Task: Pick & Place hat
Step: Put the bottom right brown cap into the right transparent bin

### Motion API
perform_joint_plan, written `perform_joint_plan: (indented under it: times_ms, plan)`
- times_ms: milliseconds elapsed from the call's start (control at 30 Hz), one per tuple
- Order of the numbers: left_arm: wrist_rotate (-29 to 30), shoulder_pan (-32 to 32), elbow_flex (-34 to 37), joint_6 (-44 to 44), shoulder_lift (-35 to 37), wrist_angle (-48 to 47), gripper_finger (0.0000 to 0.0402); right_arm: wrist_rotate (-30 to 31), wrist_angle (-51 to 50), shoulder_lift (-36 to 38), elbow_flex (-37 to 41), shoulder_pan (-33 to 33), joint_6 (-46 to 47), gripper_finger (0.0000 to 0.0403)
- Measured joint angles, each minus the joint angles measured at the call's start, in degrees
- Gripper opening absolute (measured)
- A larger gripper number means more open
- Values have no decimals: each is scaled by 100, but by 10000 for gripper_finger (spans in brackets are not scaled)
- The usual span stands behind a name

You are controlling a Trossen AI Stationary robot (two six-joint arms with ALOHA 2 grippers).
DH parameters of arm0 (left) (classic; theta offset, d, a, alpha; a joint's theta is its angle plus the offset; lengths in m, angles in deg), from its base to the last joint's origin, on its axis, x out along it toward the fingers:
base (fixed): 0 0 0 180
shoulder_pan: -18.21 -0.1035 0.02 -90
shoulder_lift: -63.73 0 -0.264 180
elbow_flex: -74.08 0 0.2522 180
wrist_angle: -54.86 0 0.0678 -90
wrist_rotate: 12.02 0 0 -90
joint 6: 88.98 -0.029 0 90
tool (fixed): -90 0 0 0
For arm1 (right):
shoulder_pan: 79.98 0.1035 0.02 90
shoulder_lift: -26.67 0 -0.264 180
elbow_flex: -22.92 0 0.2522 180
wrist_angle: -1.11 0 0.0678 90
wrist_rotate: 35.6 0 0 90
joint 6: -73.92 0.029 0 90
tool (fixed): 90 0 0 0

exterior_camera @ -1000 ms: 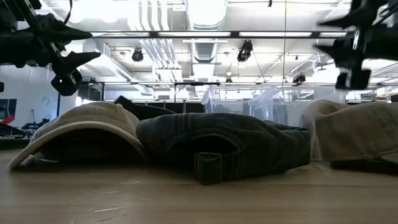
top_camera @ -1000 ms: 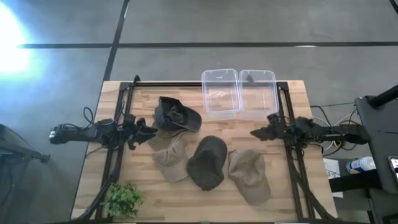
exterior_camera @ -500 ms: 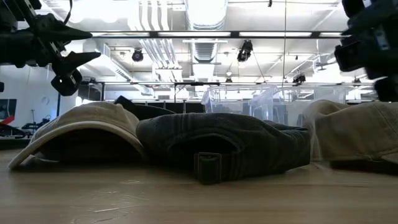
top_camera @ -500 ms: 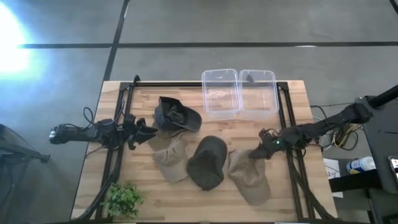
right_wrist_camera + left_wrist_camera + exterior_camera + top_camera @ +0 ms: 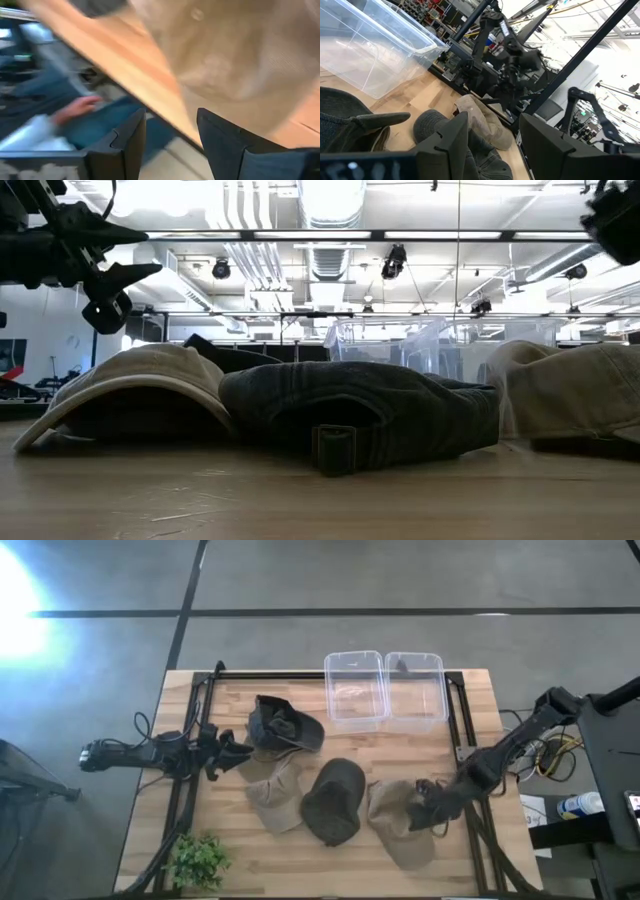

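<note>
— Since a second ago the right claw (image 5: 420,808) has swung from beside the clear bins (image 5: 385,690) down over the tan hat (image 5: 400,825) at the tabletop's (image 5: 230,840) front right; its fingers stand apart, holding nothing.

— Lower straight, pinch the soft crown, not the brim. That hat is faded khaki, lying flat beside the olive hat (image 5: 333,802).

— Left claw (image 5: 238,750) waits at the left edge, parted, empty.

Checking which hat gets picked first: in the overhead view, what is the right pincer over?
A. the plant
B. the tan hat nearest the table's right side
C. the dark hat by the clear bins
B: the right pincer hovers open over the tan hat at the right.
</note>
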Motion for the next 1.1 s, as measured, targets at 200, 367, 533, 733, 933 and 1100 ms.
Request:
perform_joint_plan:
  times_ms: [200, 367, 533, 733, 933, 1100]
  plan:
    - [-2, 1, 0, 0, 0, -1, 172, 1, -539, -1193, -892, 549, -166, 173]
    - [1, 1, 0, -1, 0, 0, 172, -4, -606, -1993, -1474, 924, -295, 173]
    - [-1, 0, 0, 0, 0, 0, 172, -15, -1045, -2562, -1941, 1374, -126, 173]
    - [0, 0, 0, 0, 0, 0, 172, 66, -1282, -2948, -2433, 1848, 267, 173]
    - [1, 2, 0, 0, -1, -1, 172, 867, -1875, -3014, -2599, 2433, 1837, 173]
    - [-1, 0, 0, 0, 1, -7, 172, 1031, -1991, -3259, -2669, 2608, 2159, 173]
